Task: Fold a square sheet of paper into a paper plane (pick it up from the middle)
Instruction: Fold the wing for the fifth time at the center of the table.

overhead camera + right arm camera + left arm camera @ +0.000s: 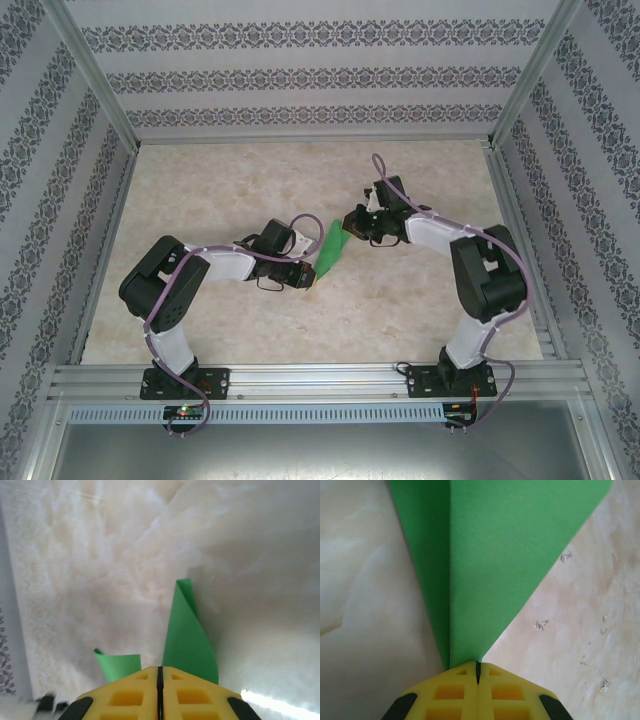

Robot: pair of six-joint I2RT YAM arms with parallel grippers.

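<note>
The square sheet of paper is folded into a narrow, pointed bright-green paper plane and rests between both arms on the middle of the table. My left gripper is shut on its lower pointed end. In the left wrist view the yellow fingertips pinch the tip, and the paper plane widens away from them along a lengthwise crease. My right gripper is shut but empty above the upper end. In the right wrist view its closed jaws are above the paper plane, and a shorter flap sticks out to the left.
The pale marble-patterned table lies under both arms. Aluminium rails run along the near edge, and patterned walls close in the back and sides. Small clear flecks lie on the table near the left gripper.
</note>
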